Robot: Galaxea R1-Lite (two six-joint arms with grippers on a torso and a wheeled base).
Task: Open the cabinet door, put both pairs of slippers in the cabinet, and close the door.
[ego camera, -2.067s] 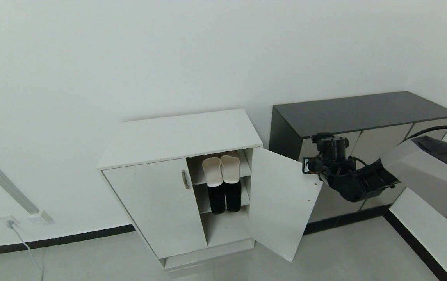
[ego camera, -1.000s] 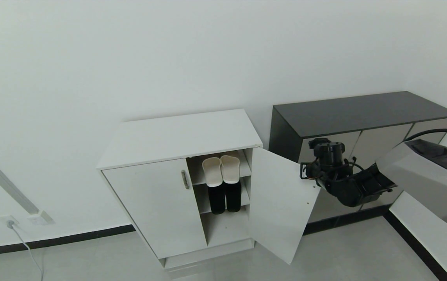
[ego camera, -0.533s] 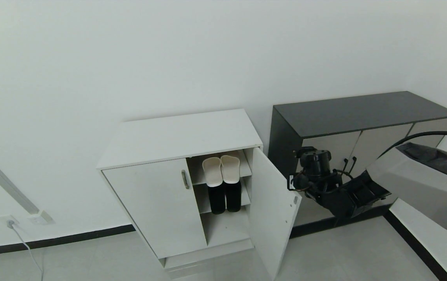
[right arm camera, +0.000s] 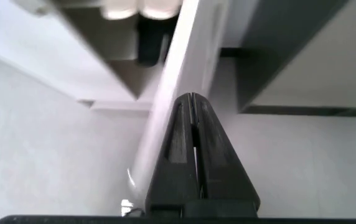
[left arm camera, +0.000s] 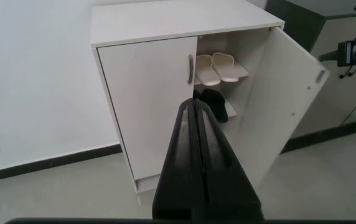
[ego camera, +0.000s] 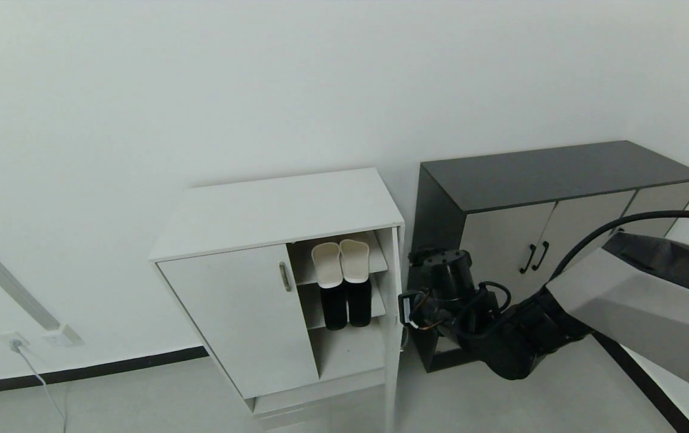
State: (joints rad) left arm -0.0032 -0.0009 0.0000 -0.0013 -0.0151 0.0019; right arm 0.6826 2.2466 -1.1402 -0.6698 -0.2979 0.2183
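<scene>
White cabinet door (left arm camera: 284,93) edge-on, ajar; right fingers (right arm camera: 179,130) pressed together at its outer face; left fingers (left arm camera: 184,130) also together, but away from the door.

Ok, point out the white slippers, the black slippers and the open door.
white slippers (ego camera: 327,264): head view, left slipper's sole.
black slippers (ego camera: 334,307): head view, left slipper's middle.
open door (left arm camera: 287,106): left wrist view, inner face.
</scene>
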